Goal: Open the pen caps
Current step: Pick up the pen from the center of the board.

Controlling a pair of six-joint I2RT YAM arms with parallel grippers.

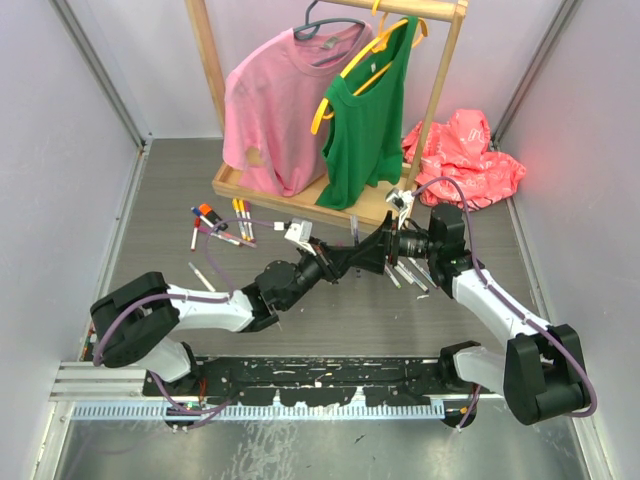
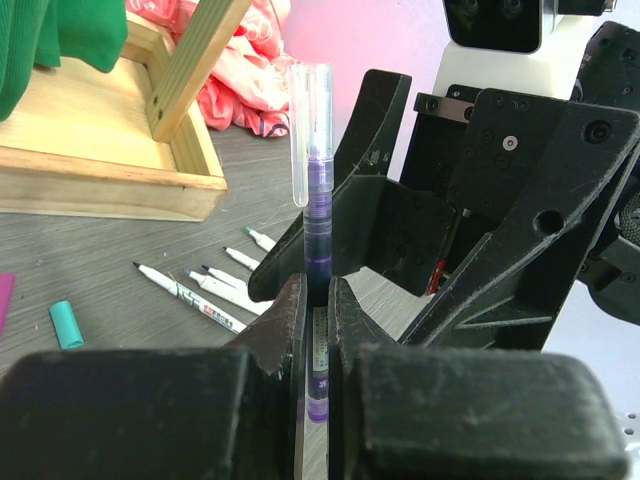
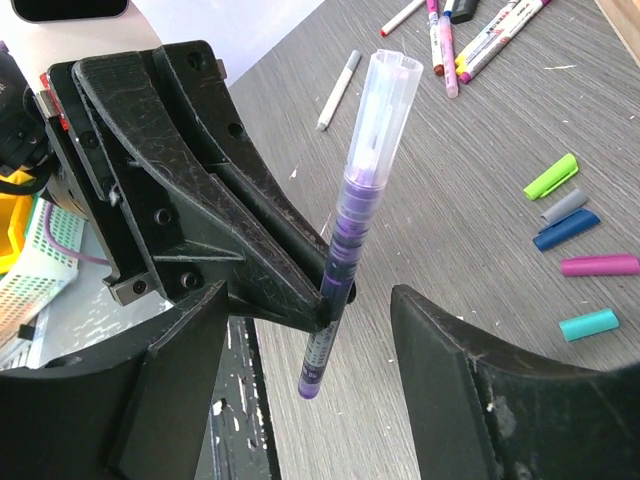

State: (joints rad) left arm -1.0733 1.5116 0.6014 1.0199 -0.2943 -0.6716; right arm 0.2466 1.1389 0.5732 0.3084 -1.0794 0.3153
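White arm links, black joints, purple cables, silver screws

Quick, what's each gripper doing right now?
Left gripper: closed, holding the purple pen.
Right gripper: open, jaws either side of that pen.

Left end effector pinches clear-capped purple pen.

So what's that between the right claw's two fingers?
A purple pen, its clear cap on, pinched by the left gripper. The right wrist view shows it.
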